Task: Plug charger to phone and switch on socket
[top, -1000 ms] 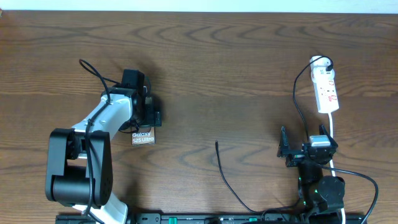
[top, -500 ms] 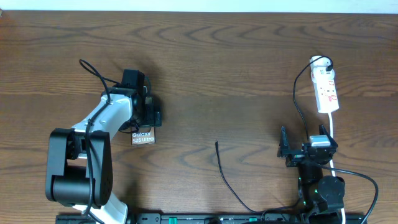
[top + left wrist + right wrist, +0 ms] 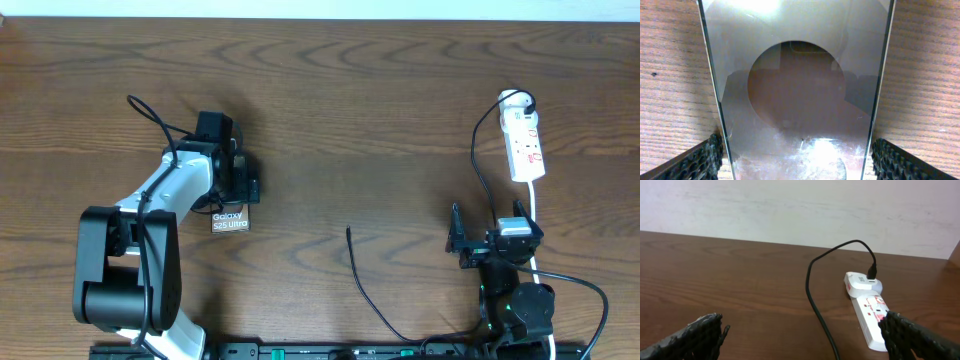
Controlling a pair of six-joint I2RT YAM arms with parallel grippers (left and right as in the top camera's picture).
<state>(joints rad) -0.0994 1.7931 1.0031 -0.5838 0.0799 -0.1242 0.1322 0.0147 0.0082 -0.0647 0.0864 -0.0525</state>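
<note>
The phone [image 3: 230, 222] lies flat on the wooden table at the left, white lettering facing up. My left gripper [image 3: 235, 193] stands over its far end. In the left wrist view the glossy phone [image 3: 800, 90] fills the space between the jaws, and both pads [image 3: 705, 160] press its long edges. The charger [image 3: 362, 285] is a thin black cable with its plug tip [image 3: 348, 231] free at mid-table. The socket [image 3: 524, 145] is a white power strip at the far right. My right gripper [image 3: 497, 237] sits open just in front of it, holding nothing, with the socket [image 3: 872, 315] and charger cable [image 3: 812, 290] ahead.
A white adapter [image 3: 860, 282] sits at the strip's far end with the black cable coming out of it. The strip's white cord [image 3: 535, 205] runs toward the right arm's base. A pale wall [image 3: 790, 205] closes off the table's far edge.
</note>
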